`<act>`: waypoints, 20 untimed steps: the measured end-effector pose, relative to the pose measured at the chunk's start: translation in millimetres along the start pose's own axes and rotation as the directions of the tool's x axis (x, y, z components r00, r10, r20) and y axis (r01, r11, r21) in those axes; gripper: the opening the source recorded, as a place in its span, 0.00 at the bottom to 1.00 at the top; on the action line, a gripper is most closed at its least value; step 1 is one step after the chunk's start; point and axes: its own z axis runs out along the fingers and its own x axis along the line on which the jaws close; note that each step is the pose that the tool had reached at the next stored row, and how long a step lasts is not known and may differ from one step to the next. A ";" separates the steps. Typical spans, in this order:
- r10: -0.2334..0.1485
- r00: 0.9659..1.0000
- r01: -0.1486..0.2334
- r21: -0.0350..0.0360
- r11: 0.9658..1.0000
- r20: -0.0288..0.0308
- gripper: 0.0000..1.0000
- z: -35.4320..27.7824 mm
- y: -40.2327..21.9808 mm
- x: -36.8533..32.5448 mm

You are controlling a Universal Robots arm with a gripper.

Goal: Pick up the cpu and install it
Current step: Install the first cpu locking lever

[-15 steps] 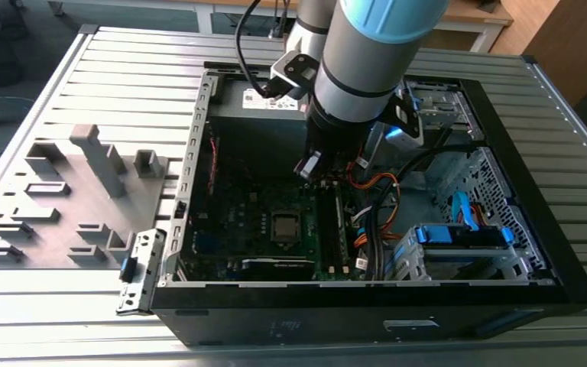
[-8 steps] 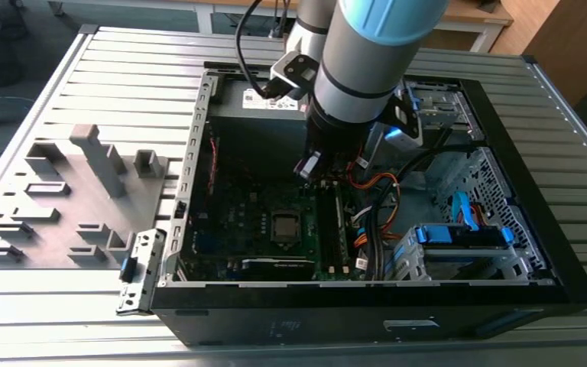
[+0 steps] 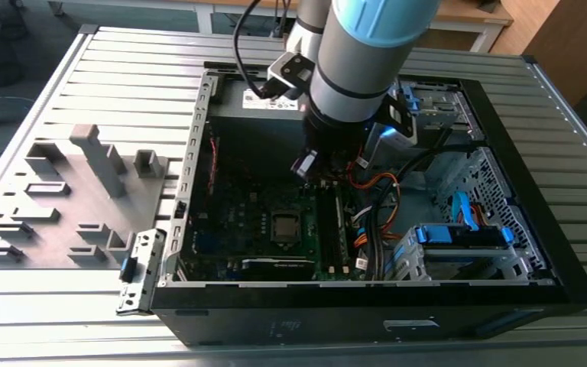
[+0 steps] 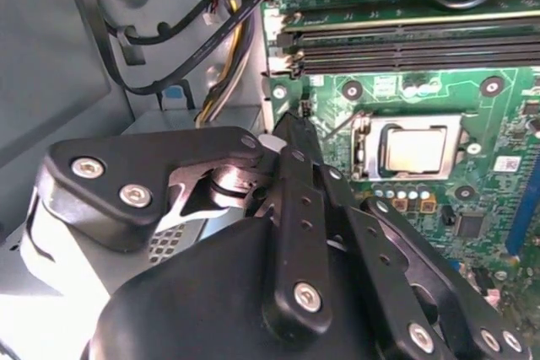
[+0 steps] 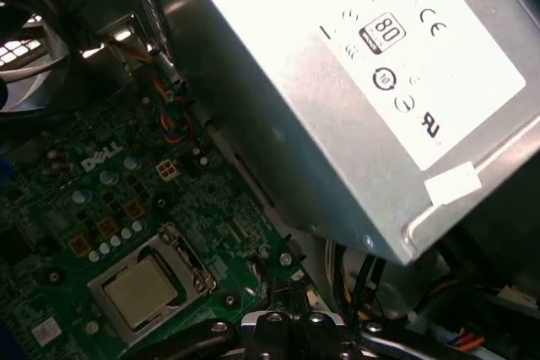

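The cpu (image 4: 415, 147), a thin square with a pale, matte metal top, lies flat in its steel-framed socket on the green motherboard (image 4: 498, 115); it shows in both wrist views (image 5: 142, 291). The arm (image 3: 370, 53), a smooth grey-and-blue tube, reaches steeply down into the open black computer case (image 3: 375, 317) on the ribbed metal worktop (image 3: 131, 69). Its black linked pincer (image 4: 291, 128) hangs above the board beside the socket, holding nothing; its fingers are closed. A grey power supply (image 5: 354, 82) looms close.
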 end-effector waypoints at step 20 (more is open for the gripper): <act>-0.018 0.996 0.023 0.047 0.999 -0.087 0.11 3.3 10.6 7.2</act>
